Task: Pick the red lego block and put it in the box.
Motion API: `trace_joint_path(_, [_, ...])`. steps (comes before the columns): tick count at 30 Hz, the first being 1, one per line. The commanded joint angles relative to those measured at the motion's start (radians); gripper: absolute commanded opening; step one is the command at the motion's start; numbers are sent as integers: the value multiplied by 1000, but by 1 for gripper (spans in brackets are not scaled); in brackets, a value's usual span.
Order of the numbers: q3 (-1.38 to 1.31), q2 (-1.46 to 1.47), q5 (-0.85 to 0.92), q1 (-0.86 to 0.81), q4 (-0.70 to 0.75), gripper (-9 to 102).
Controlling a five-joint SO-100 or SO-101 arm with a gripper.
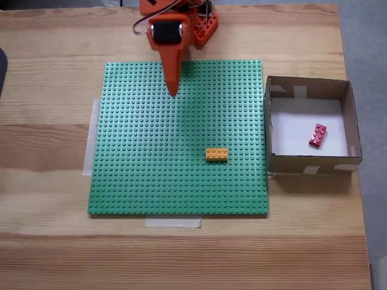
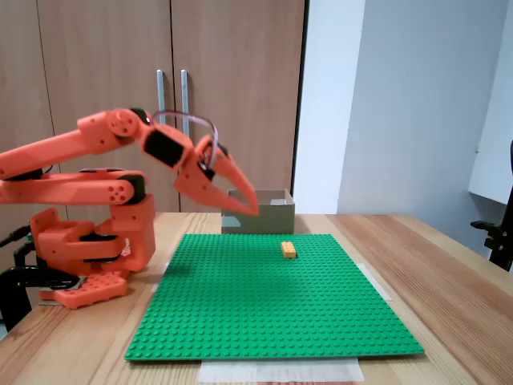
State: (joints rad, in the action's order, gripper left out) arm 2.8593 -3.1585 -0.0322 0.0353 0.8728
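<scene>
- Looking down from above in a fixed view, the orange arm's gripper (image 1: 174,90) pointed toward the near side of the table, poised over the far part of the green baseplate (image 1: 151,163), its fingers drawn together to a tapered tip with nothing between them. The red lego block (image 1: 318,135) lay tilted on the white floor of the box (image 1: 308,163), right of the plate and well apart from the claw, so the drop-off looked done and the arm appeared pulled back clear of the box. The box sat just beside the plate's right edge, a short carry from any spot on the studs, and the red brick was all that lay in it. An orange-yellow brick (image 1: 216,154) rested on the plate near its right side, outside the box. Pale tape strips (image 1: 173,222) pinned the plate to the wooden table (image 1: 181,260), likely to keep it from sliding.
- From the side in a fixed view, the gripper (image 2: 250,210) hung above the plate (image 2: 272,305), slanting down, fingers nearly closed and empty. The box (image 2: 268,216) stood at the far end, its contents hidden behind its wall, with the orange-yellow brick (image 2: 288,249) in front of it.
</scene>
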Motion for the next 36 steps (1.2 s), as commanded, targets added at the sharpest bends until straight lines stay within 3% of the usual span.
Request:
trace_joint_path(1, [57,-54,-5,-23,-58,-1])
trace_joint_path(17, [273,-104,26,-74,-184,-1])
trace_joint_path(36, [327,-104,40,-94,-92,-1])
